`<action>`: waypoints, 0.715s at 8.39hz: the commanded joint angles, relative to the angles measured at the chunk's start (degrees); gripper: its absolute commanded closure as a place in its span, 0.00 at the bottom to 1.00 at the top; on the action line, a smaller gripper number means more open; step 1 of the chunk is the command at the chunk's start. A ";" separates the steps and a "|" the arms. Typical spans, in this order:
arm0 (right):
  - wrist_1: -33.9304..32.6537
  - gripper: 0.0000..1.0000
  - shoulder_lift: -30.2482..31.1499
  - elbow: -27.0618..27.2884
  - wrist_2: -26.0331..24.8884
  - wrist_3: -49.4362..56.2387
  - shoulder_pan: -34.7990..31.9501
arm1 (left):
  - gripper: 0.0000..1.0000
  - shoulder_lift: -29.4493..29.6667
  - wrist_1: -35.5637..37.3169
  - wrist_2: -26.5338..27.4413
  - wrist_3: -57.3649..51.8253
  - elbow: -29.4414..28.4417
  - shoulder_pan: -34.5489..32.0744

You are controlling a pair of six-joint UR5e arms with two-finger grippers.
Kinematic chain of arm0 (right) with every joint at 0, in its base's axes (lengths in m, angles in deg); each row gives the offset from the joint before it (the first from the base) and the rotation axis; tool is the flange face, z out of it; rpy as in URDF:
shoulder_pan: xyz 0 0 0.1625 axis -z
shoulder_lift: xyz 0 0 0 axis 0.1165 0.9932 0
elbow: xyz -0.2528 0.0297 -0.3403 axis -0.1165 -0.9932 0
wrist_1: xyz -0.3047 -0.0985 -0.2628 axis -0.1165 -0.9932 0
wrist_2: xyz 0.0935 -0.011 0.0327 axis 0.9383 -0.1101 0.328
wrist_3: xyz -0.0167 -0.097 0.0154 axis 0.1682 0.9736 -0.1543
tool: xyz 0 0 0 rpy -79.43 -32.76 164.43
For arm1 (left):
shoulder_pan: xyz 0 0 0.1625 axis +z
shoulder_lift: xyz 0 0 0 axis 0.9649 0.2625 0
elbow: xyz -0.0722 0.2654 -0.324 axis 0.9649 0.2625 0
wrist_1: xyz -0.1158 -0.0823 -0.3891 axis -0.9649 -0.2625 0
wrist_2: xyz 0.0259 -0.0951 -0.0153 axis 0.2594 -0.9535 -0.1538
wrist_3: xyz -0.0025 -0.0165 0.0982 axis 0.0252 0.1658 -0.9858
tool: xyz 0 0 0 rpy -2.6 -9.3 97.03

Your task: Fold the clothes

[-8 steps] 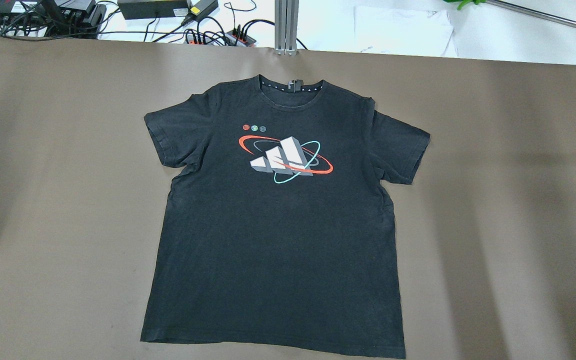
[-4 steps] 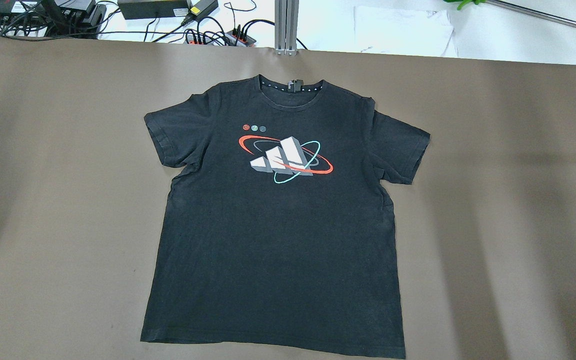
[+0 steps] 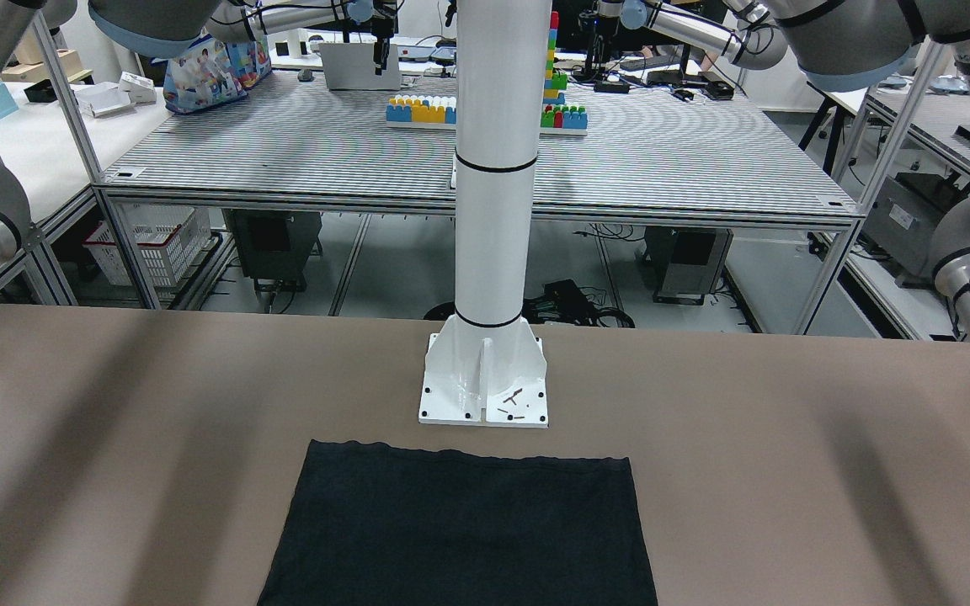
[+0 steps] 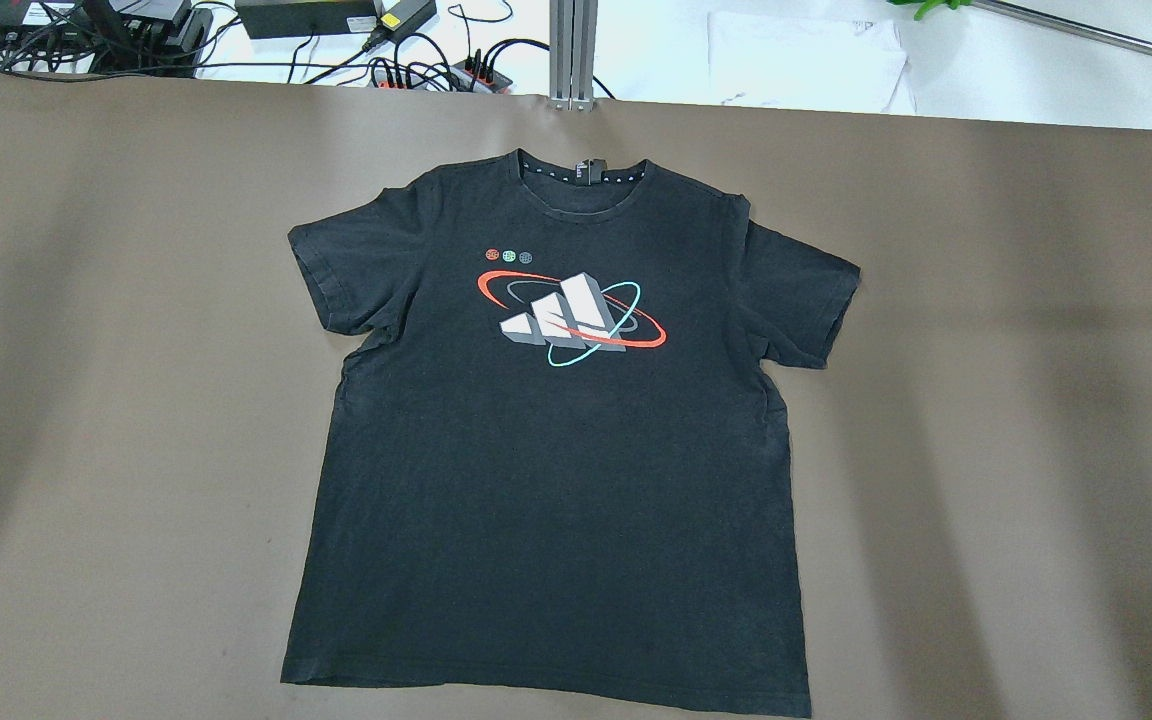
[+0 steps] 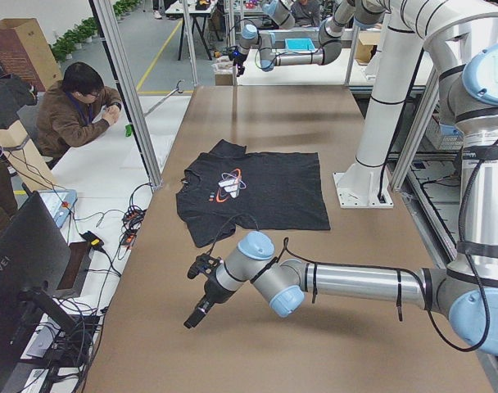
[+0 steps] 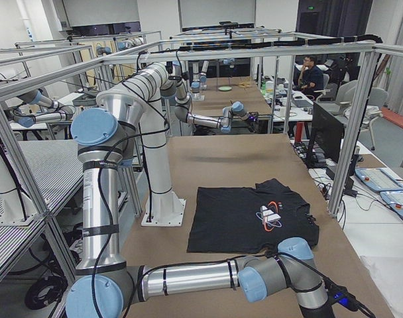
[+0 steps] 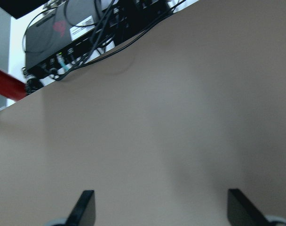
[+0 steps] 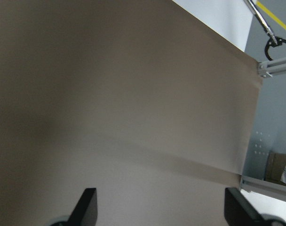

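Note:
The clothes [image 4: 556,480] are one black T-shirt with a white, red and teal print on the chest. It lies flat and face up in the middle of the brown table [image 4: 1016,400], collar at the far side. The front-facing view shows its hem end [image 3: 460,530]; both side views show all of it [image 5: 257,192] [image 6: 241,212]. My left gripper [image 7: 162,209] is open over bare table near the table's left end, well away from the shirt [image 5: 201,295]. My right gripper [image 8: 162,207] is open over bare table at the other end. Nothing is between either pair of fingers.
The white pedestal base [image 3: 485,391] stands just behind the shirt's hem. Cables and power boxes [image 4: 136,30] and an aluminium post [image 4: 573,50] line the far edge. A person [image 5: 77,106] sits beyond it, and a monitor [image 5: 28,270] stands by the left end.

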 commanded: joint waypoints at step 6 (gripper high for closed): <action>16.11 0.05 -8.81 -7.68 11.42 -26.53 10.85 | 0.00 22.07 -1.88 -1.30 35.85 -6.74 18.54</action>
